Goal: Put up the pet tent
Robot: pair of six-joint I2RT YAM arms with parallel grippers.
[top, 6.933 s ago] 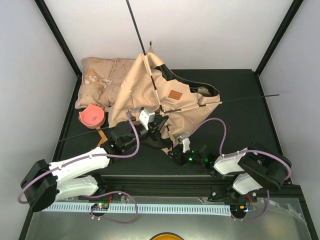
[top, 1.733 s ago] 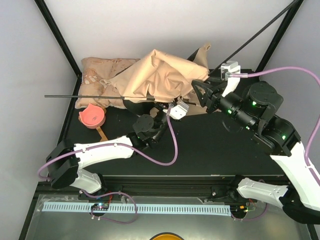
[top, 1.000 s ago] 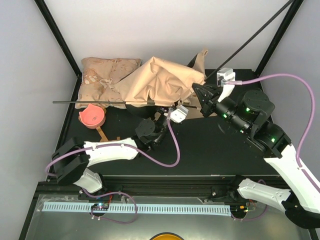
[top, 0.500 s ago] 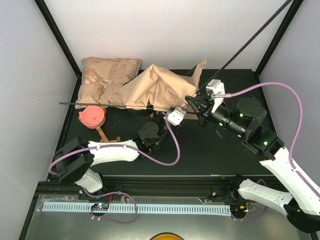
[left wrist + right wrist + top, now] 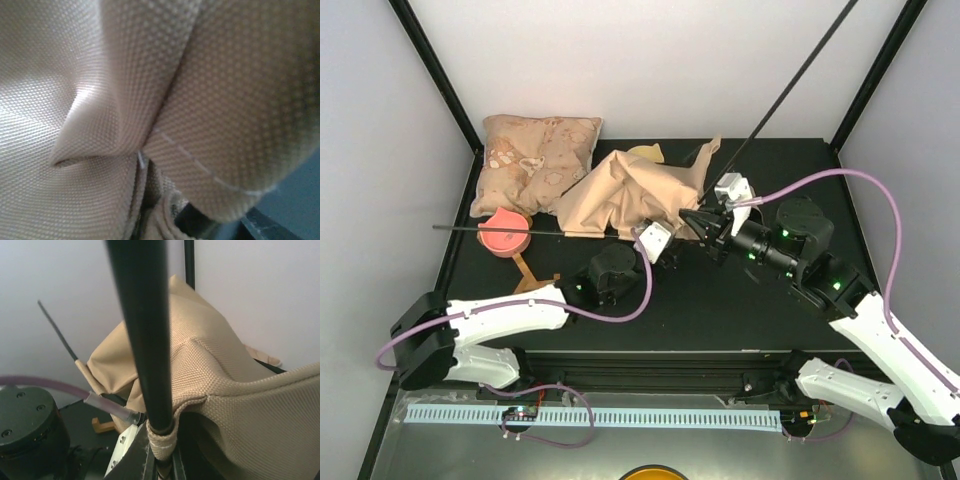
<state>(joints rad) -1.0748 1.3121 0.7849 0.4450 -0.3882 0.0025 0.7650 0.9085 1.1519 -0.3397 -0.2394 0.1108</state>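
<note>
Two claws at tent (image 5: 620, 195): right claw (image 5: 698, 222) tight around black pole (image 5: 790, 85), left claw (image 5: 660, 236) unreadable.

We see the pet tent (image 5: 100, 75) as tan woven canvas, coarse-grained and matt, with pale stitched seams. Its pole (image 5: 145, 340) is smooth, black and faintly glossy. The far-left pillow (image 5: 535, 160) is soft printed cloth, the bowl (image 5: 504, 232) looks like pink plastic, and the table (image 5: 700, 300) is matt black.

At 1 o'clock: pole (image 5: 790, 92), cut off by the overhead view's edge. Centre: left gripper (image 5: 665, 232), jaws concealed by pet tent (image 5: 100, 75) fabric; state undetermined.
</note>
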